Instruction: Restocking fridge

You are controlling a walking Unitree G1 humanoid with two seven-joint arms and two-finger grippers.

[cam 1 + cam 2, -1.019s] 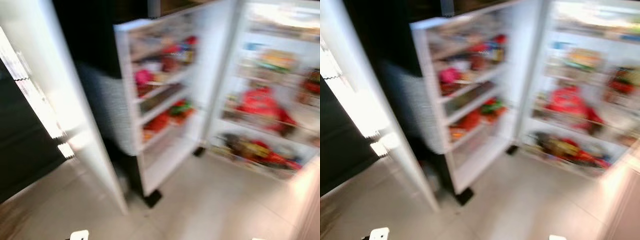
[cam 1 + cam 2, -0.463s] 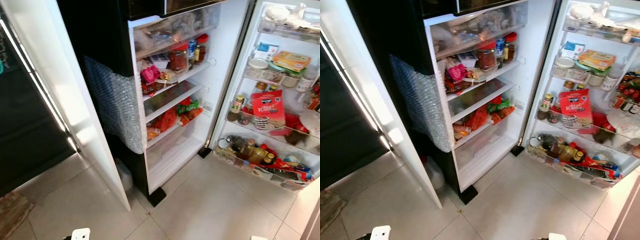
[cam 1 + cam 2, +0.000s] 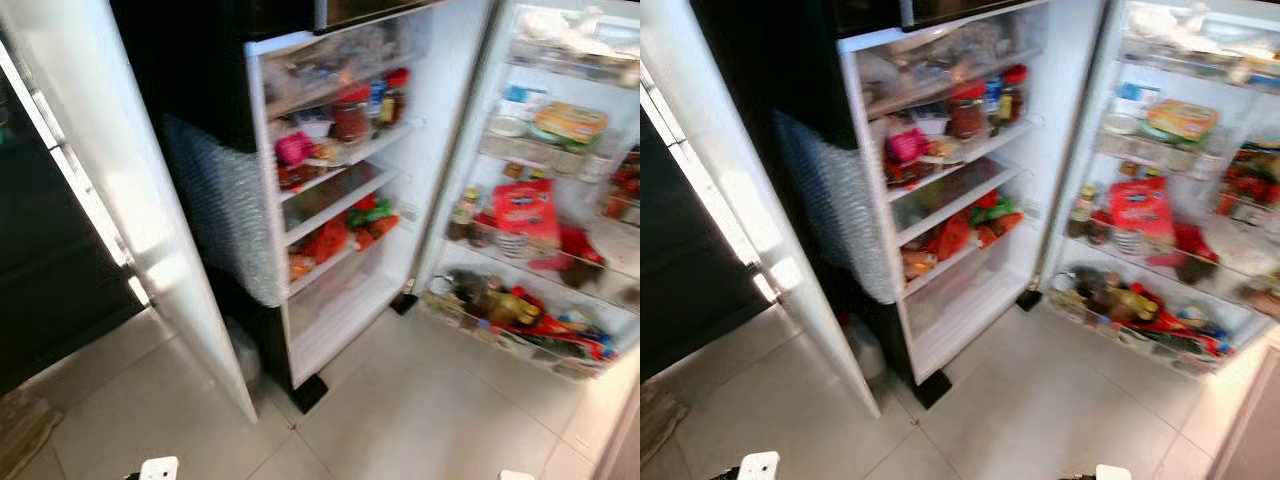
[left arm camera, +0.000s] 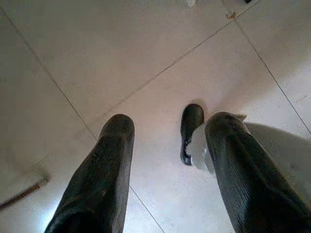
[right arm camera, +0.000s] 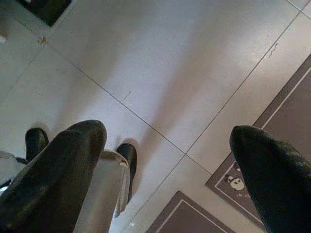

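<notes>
Cam drifted slightly since 0.5 s ago; fridge (image 3: 440, 150) itself unmoved, doors open, dead ahead. You've both arms hanging at floor: left gripper (image 4: 165, 160) and right gripper (image 5: 167, 165) spread, empty. Neither nearer shelves.

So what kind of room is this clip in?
Most likely a home kitchen: an open fridge with jars and packets on its shelves, stocked door racks, and a pale tiled floor.
</notes>
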